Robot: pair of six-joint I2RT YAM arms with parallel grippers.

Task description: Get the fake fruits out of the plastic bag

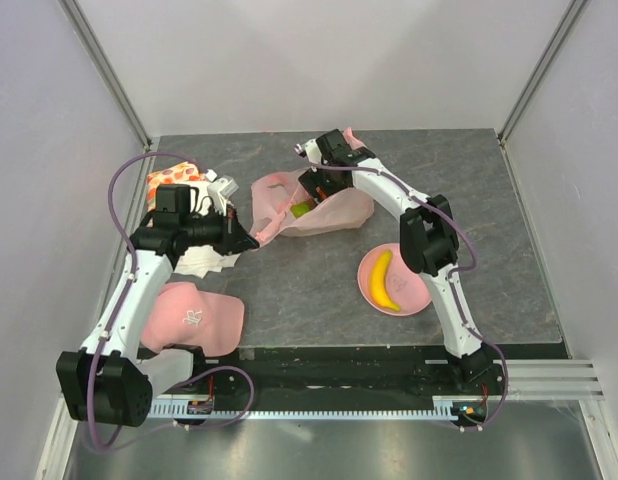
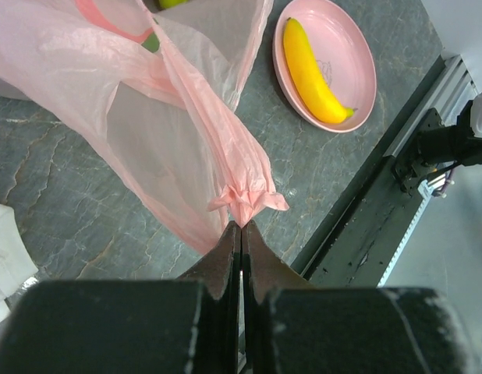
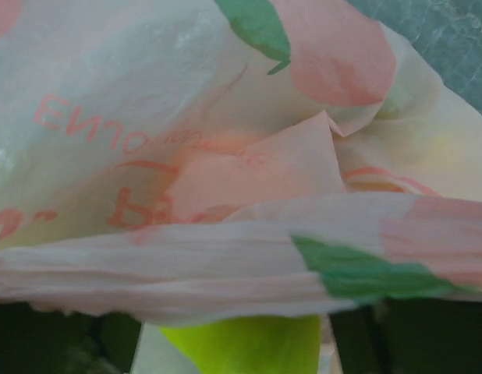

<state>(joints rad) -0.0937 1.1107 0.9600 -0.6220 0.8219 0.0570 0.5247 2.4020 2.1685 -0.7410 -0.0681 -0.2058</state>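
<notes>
One piece is out: the banana [image 2: 311, 70] lies on the pink plate [image 2: 361, 54], which rests on the worktop [image 2: 62, 202] ahead and to the right of the left hand [image 2: 241, 230] and well apart from it. That hand is pinched tight on a twisted handle loop [image 2: 239, 183] of the plastic bag [image 2: 147, 117], drawing the thin film out from its fingertips so that the bag's mouth gapes. The right hand [image 1: 311, 192] is reached down into that mouth. In its wrist view the fingers [image 3: 416, 339] stand wide apart at the lower corners, with a green fruit [image 3: 249, 343] just ahead of them and between them, under folds of the printed film; nothing looks clamped yet. So the task reads as early: one fruit delivered, at least the green one yet to be lifted clear. Whether more fruits lie deeper in the bag cannot be told, since the crumpled film hides the rest of its inside.
</notes>
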